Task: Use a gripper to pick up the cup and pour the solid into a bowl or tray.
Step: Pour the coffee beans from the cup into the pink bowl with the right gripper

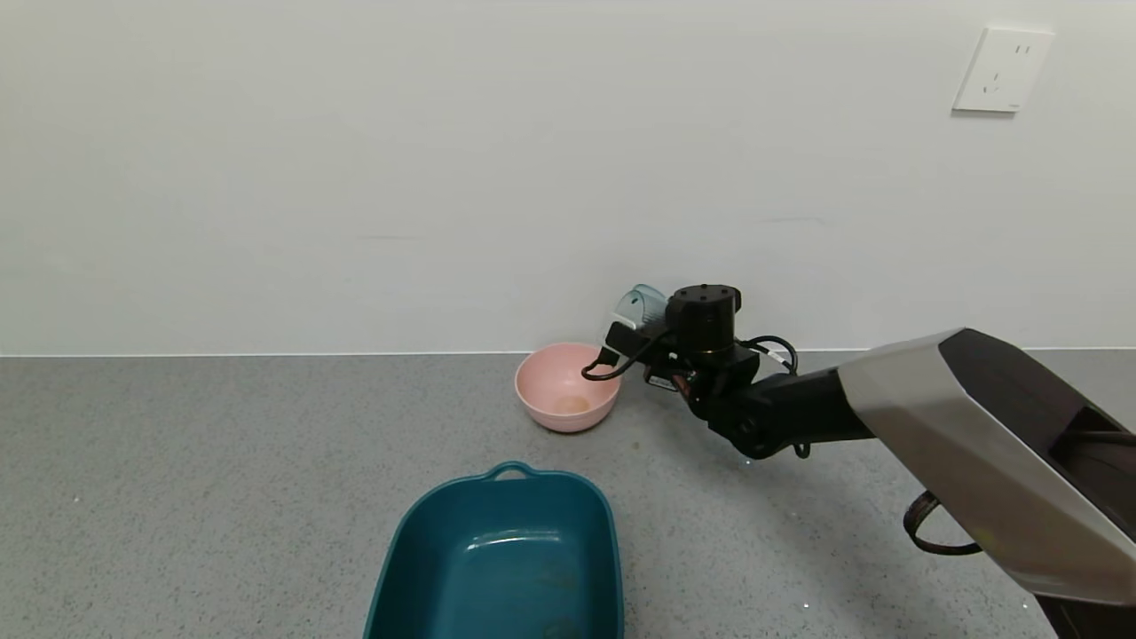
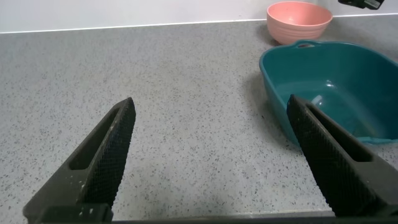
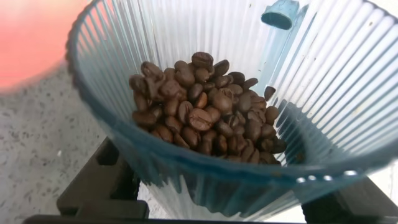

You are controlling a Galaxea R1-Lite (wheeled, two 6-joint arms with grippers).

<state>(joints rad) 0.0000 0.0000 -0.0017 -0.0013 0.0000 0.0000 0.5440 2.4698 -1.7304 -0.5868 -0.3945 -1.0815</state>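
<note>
My right gripper (image 1: 632, 330) is shut on the ribbed blue-grey cup (image 1: 641, 306) and holds it tilted, lifted just behind and to the right of the pink bowl (image 1: 566, 387). In the right wrist view the cup (image 3: 348, 93) fills the frame, with a heap of dark brown beans (image 3: 205, 112) lying inside it at the bottom. The pink bowl shows as a blur at the corner (image 3: 31, 37) of that view. The bowl's inside shows no beans in the head view. My left gripper (image 2: 211, 162) is open and empty over bare counter, out of the head view.
A teal rectangular tray (image 1: 501, 559) with a handle stands in front of the bowl, near the counter's front edge; it also shows in the left wrist view (image 2: 329, 87). The white wall runs right behind the bowl and cup. A wall socket (image 1: 1003, 71) is at upper right.
</note>
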